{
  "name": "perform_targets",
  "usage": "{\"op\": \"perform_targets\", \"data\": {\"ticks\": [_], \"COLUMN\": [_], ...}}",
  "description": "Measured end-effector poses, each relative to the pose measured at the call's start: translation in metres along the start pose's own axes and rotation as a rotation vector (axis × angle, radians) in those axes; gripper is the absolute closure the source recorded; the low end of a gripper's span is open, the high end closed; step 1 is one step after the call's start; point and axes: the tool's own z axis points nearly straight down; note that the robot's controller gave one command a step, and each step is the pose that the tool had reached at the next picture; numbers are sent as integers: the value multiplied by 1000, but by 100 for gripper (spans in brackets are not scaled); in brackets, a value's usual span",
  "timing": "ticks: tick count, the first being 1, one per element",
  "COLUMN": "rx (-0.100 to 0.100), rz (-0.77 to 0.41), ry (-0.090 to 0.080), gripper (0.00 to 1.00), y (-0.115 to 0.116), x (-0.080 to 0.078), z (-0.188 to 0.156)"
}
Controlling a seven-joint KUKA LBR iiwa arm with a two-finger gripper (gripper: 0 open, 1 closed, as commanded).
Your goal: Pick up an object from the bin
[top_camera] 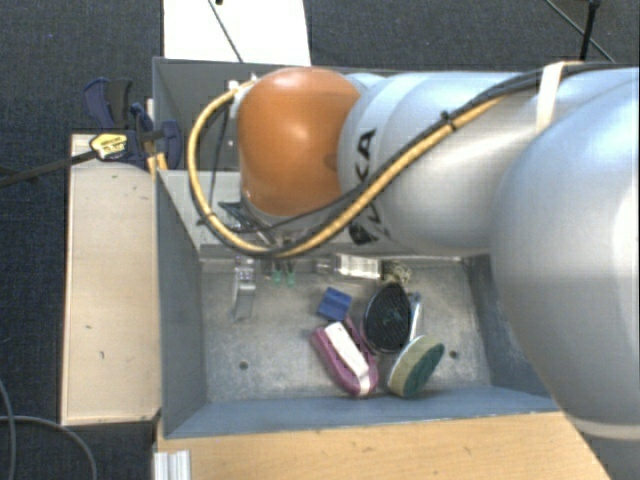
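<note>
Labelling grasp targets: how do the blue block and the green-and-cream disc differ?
The blue block is smaller and boxy; the green-and-cream disc is larger and round. The block is one colour, the disc two. The block lies mid-floor; the disc leans by the front wall. Both rest in the bin.

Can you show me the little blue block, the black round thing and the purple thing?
little blue block [335, 302], camera view, its top face.
black round thing [387, 318], camera view, its dark middle.
purple thing [345, 358], camera view, its middle.
</note>
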Motion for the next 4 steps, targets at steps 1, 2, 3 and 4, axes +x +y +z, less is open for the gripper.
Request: {"op": "perform_targets", "data": {"ticks": [1, 2, 3, 4], "rx": [5, 4, 3, -1], "rz": [-277, -355, -592, -601], "ry": [7, 4, 3, -21], "gripper": [0, 0, 0, 0], "y": [-87, -183, -201, -192], "x": [39, 29, 60, 56], "z": [105, 127, 82, 126]}}
